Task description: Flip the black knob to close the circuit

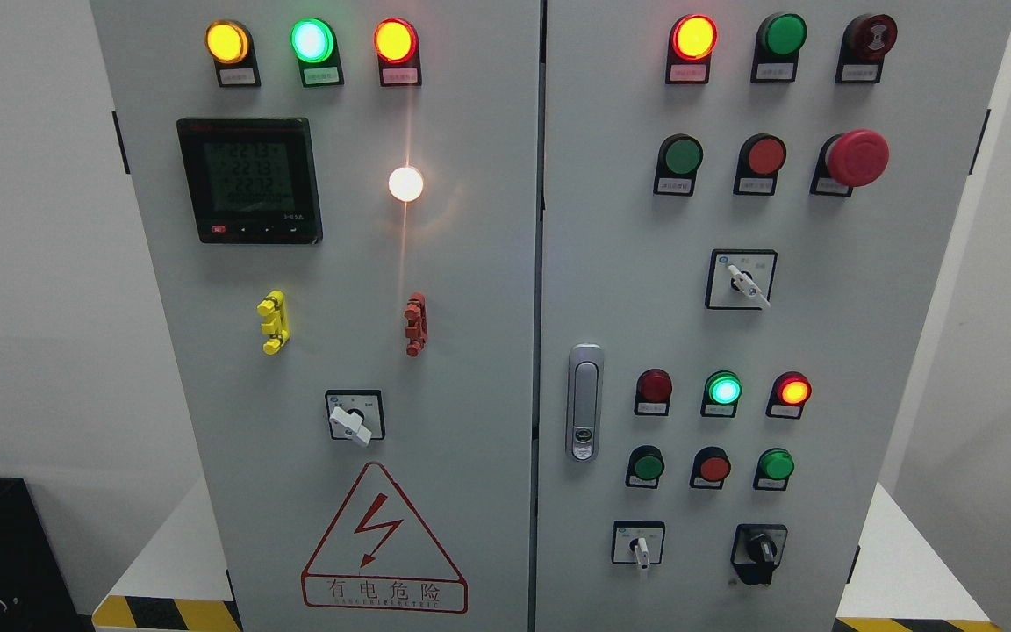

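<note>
Black knob low on the right door of the cabinet, with neither robot hand in the frame.

The black knob (pixel 760 550) sat near the bottom right corner of the right door (pixel 900 351) of the grey cabinet, its grip standing roughly upright; since neither hand appeared, their state and their position relative to the knob could not be told. Just left of the knob along the same bottom row was a white selector switch (pixel 639 546). Above them were three small push buttons, then three indicator lamps, the middle green lamp (pixel 723 389) lit. The door latch (pixel 585 402) stood at the door's left edge. Higher up was another white-handled selector (pixel 742 279), and near the top right corner a red mushroom button (pixel 856 158). The left door carried a warning triangle (pixel 383 544) at its bottom edge and a digital meter (pixel 249 180) near its upper left corner.
</note>
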{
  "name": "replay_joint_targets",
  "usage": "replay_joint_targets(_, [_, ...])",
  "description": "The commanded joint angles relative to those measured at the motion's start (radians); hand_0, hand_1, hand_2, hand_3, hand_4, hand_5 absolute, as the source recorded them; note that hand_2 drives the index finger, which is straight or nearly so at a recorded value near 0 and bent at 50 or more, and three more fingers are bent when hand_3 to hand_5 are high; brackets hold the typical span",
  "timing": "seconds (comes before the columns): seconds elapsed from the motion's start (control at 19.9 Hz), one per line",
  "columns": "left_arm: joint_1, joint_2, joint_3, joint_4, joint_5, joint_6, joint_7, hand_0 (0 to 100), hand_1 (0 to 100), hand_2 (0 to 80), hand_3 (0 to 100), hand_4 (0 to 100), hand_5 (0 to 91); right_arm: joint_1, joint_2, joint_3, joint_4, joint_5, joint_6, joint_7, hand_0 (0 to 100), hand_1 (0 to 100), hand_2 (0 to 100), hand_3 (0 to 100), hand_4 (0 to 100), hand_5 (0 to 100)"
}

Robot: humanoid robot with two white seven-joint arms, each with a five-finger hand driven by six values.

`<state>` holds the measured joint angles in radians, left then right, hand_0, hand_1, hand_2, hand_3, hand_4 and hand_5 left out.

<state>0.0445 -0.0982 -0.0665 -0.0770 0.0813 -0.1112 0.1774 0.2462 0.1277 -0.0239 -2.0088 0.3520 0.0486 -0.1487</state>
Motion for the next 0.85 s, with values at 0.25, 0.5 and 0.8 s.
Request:
replay_joint_targets(0.25, [0.0, 0.0, -0.001, 0.0, 0.0, -0.001, -0.001, 12, 56, 0.0, 0, 0, 0.0, 0.14, -0.013, 0.059, -0.077, -0.386, -0.09, 0.1, 0, 0, 1, 6, 0, 0])
replay_joint_targets(0.5, [0.0, 0.0, 0.001, -0.001, 0.0, -0.001, -0.003, 12, 56, 0.0, 0, 0, 0.0, 0.14, -0.013, 0.058, -0.064, -0.39, -0.09, 0.109, 0, 0, 0, 0, 0, 0])
replay_joint_targets(0.8, [0.0, 0.0, 0.0, 0.0, 0.0, -0.001, -0.003, 12, 56, 0.0, 0, 0, 0.0, 0.137, -0.013, 0.053, -0.059, -0.392, -0.102, 0.133, 0, 0, 0, 0, 0, 0])
